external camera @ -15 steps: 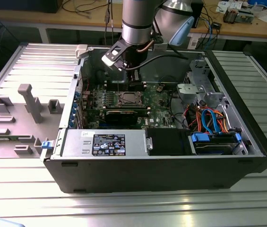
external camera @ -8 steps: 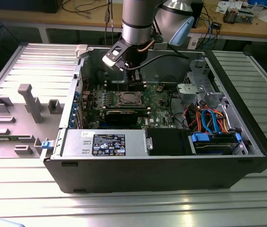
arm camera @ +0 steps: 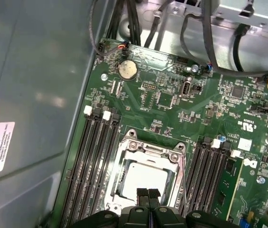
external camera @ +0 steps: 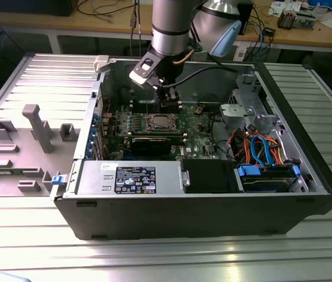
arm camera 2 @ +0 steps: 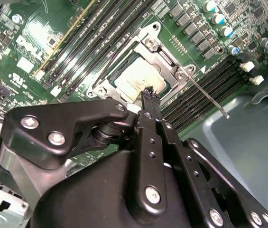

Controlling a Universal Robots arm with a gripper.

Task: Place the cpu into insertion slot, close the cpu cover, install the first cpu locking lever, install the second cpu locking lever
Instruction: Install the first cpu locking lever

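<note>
On the ribbed metal desk, taken from the exterior view's left to its right, stand a grey plastic fixture and then the open computer case, with its power supply along the near wall and a tangle of blue and orange cables at the far end. The arm reaches down into the case. Its pincer hangs just above the green board, and the insertion slot lies at about seven o'clock from it, close by. In the second wrist view the pincer has its tips pressed together and pinches nothing. The tips sit over the edge of the cpu, which lies in the slot with the cpu cover down around it; whether they touch cannot be told. There a thin locking lever juts away from the socket, across the memory slots. In the first wrist view the pincer overlaps the cpu, framed by the cpu cover. Memory slots flank it, and a coin-cell battery lies beyond.
</note>
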